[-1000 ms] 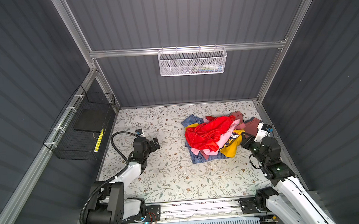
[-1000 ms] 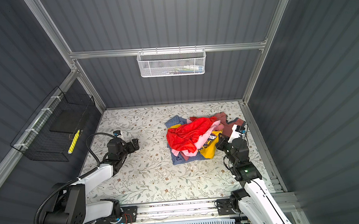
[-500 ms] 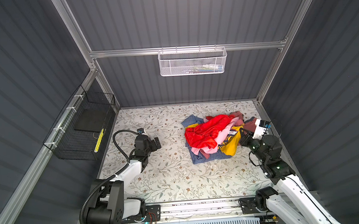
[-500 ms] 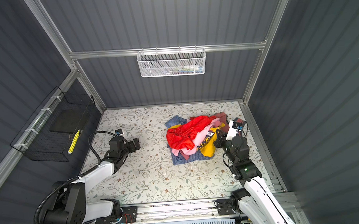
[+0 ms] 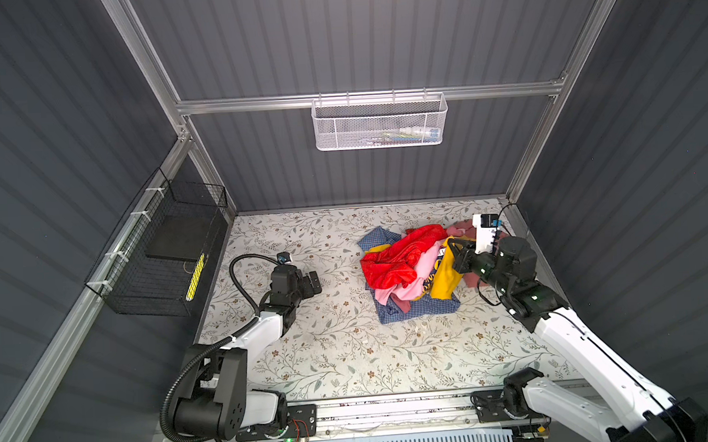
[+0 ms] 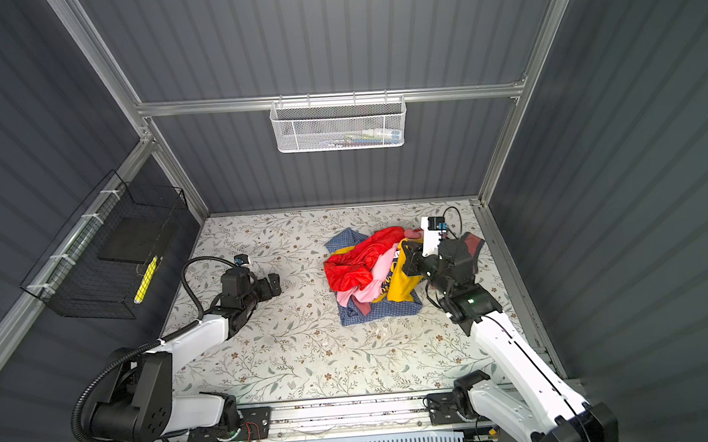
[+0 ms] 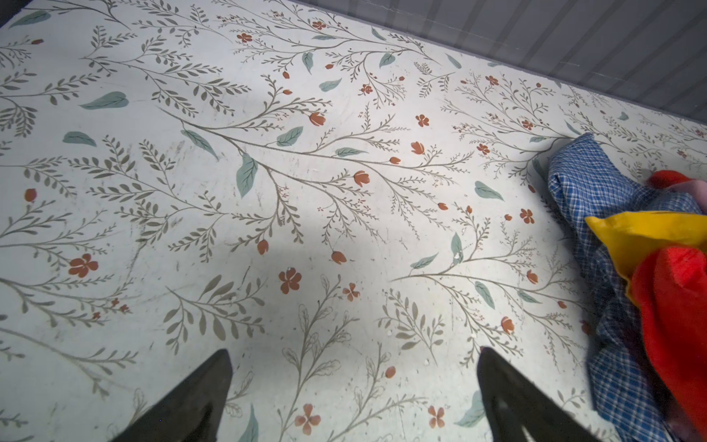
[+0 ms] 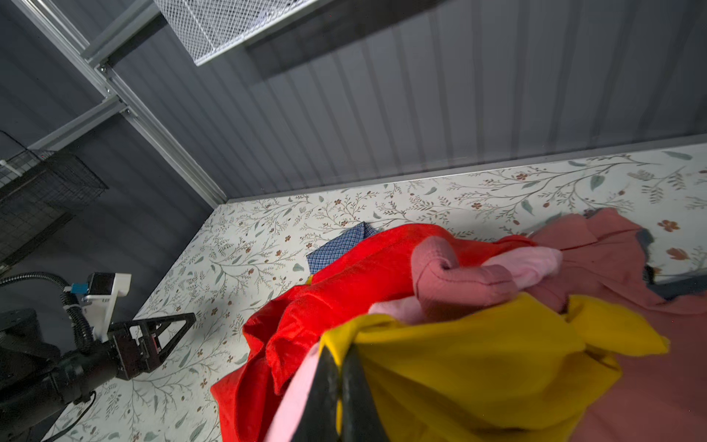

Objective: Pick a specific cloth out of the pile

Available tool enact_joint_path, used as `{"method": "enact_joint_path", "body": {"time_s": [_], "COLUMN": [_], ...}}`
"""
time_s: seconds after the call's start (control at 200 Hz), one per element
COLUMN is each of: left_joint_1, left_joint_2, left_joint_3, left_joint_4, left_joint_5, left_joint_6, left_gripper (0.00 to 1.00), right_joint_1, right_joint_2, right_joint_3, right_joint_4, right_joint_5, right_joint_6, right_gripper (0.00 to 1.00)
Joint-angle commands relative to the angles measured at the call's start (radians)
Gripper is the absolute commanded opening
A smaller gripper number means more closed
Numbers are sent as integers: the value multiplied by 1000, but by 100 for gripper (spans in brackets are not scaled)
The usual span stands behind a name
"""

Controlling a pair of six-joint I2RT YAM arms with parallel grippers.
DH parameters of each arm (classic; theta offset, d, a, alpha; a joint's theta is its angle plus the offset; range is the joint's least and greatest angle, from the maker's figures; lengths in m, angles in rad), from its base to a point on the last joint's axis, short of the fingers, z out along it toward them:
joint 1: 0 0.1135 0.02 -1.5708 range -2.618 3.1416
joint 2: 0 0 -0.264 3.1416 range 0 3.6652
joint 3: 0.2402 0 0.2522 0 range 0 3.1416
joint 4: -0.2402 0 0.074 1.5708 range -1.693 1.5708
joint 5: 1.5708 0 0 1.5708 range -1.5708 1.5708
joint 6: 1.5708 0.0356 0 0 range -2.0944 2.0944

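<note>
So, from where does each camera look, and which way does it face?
Top views: high above the front edge, looking down on the whole table; left arm and right arm both show.
Left wrist: low on the left arm, facing across the table toward the pile; its open jaws' tips show.
Right wrist: at the pile, facing the left arm; its jaws show, shut on the yellow cloth.
Shared: all views show the yellow cloth and blue checked shirt.
</note>
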Motion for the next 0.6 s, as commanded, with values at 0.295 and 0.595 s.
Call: {"method": "enact_joint_path", "body": {"time_s": [0.295, 0.595], "left_joint_1": [-9, -12], "left_joint_2": [6, -15], "left_joint_3": [22, 2], "left_joint_4": [-17, -20], "left_joint_5": [17, 25], "left_joint_6": [24, 12], "left_gripper": [100, 100], "right_joint_1": [154, 176], "right_joint_2": [426, 676], "right_joint_3": [301, 469], "right_joint_4": [-62, -102], "right_joint_5": [-19, -58], "right_joint_6": [-124, -101], "right_gripper": [0, 0]}}
